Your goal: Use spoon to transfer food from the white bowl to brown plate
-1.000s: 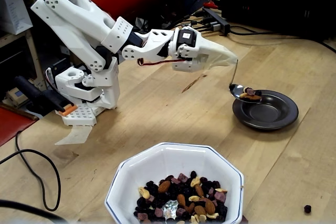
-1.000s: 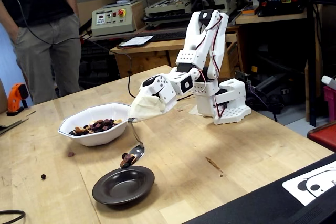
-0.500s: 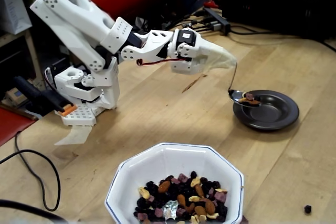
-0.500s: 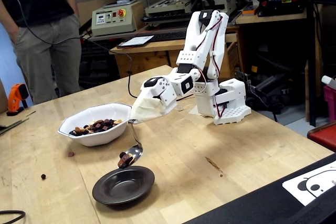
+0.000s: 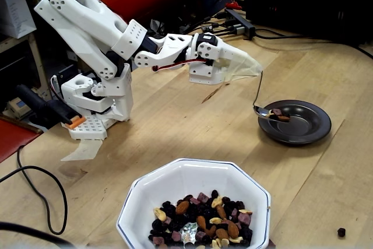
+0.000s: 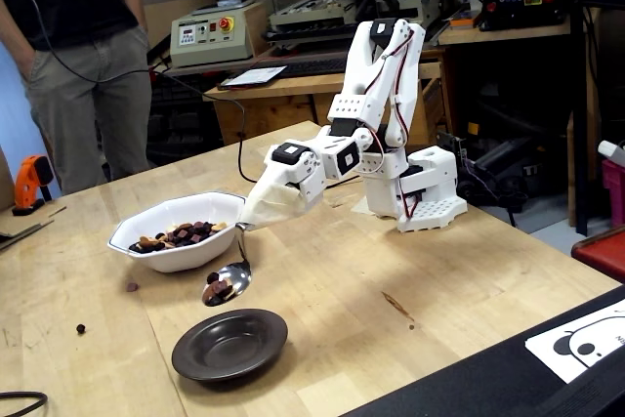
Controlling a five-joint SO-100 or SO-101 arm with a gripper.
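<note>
My gripper point(image 5: 255, 69) point(image 6: 250, 223) is wrapped in a pale cover and is shut on the handle of the silver spoon point(image 5: 259, 93) point(image 6: 229, 278). The spoon hangs down with its bowl just above the left rim of the brown plate point(image 5: 300, 125) point(image 6: 230, 347). A few pieces of food point(image 5: 278, 115) point(image 6: 216, 286) lie in the tilted spoon. The plate's centre looks bare. The white bowl point(image 5: 175, 180) point(image 6: 181, 210) holds a heap of trail mix point(image 5: 201, 218) point(image 6: 176, 235). It stands near the front edge in one fixed view and left of the plate in the other.
The arm's white base point(image 5: 93, 106) point(image 6: 425, 192) is clamped on the wooden table. Stray raisins point(image 5: 341, 232) point(image 6: 130, 287) lie on the wood. A black cable point(image 5: 41, 196) loops at the table's left edge. A person point(image 6: 83, 56) stands behind the table.
The wrist has rolled and the spoon has tipped. Its bowl has sunk towards the plate's rim in one view and swung left in the other. The pieces stay in the spoon.
</note>
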